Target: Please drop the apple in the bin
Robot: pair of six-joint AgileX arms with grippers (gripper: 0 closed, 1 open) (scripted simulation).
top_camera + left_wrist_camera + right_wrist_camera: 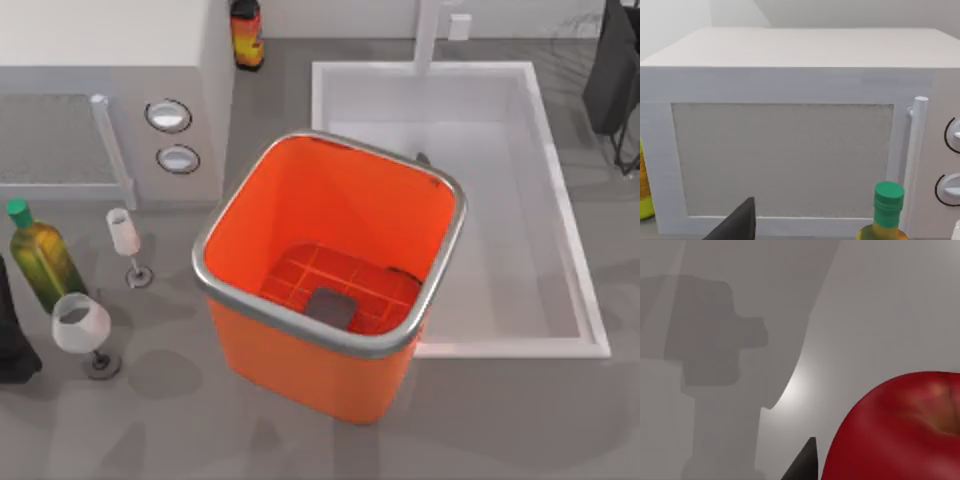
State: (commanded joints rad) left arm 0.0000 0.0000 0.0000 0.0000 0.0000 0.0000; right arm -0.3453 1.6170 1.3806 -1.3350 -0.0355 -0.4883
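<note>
Your right wrist view puts the apple (900,432) close up; the top view shows the bin (300,355) with a dark patch inside; only the right hand's grip, on the apple, can be told.

Right arm (612,80) — top-right corner

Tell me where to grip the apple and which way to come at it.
Grip the apple across its widest rounded middle, fingers on opposite flanks, coming down from above its dimpled top. The right wrist view shows it smooth, glossy and round, with the dimple turned up toward the camera, so a grip near the top or on one side alone would likely slip. It is already held between the right gripper's fingers, above a pale surface, so the right arm seems best placed.
</note>
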